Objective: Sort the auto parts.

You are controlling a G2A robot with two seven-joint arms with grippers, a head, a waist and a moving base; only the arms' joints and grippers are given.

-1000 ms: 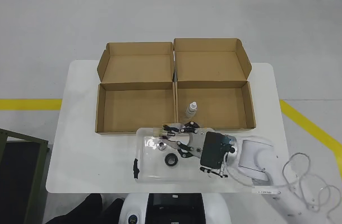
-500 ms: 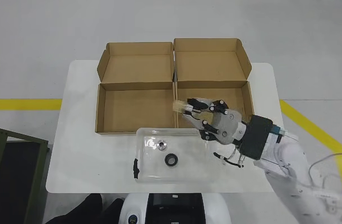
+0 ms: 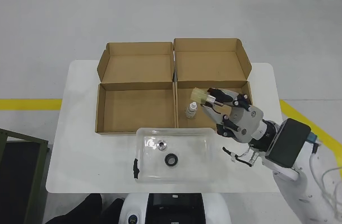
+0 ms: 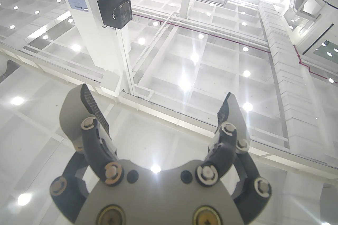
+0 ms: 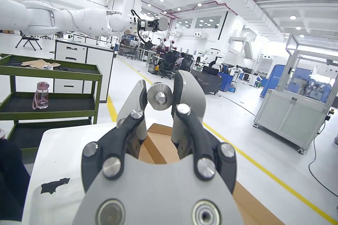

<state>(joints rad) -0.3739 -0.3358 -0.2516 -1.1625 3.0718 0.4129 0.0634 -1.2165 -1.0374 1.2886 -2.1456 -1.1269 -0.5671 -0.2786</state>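
My right gripper point(image 3: 207, 97) hangs over the near left part of the right cardboard box point(image 3: 241, 115), shut on a round silver metal part point(image 5: 160, 99) that also shows at the fingertips point(image 3: 198, 94) from above. A small white bottle-shaped part point(image 3: 191, 109) stands upright in that box, just beside the gripper. The clear plastic tray point(image 3: 202, 168) at the table's front holds a small metal part point(image 3: 161, 145) and a black ring point(image 3: 171, 160). The left cardboard box point(image 3: 136, 109) has nothing in it. My left gripper point(image 4: 155, 102) is open and empty, pointing up at the ceiling.
Both boxes have their lids folded back toward the table's far edge. A black scrap point(image 3: 135, 168) sits at the tray's left rim. The white table point(image 3: 81, 140) has bare room left of the boxes and tray. A green cart point(image 5: 50, 94) stands to the left of the table.
My right gripper rose out of the tray with the metal part and moved back and to the right, over the right box.
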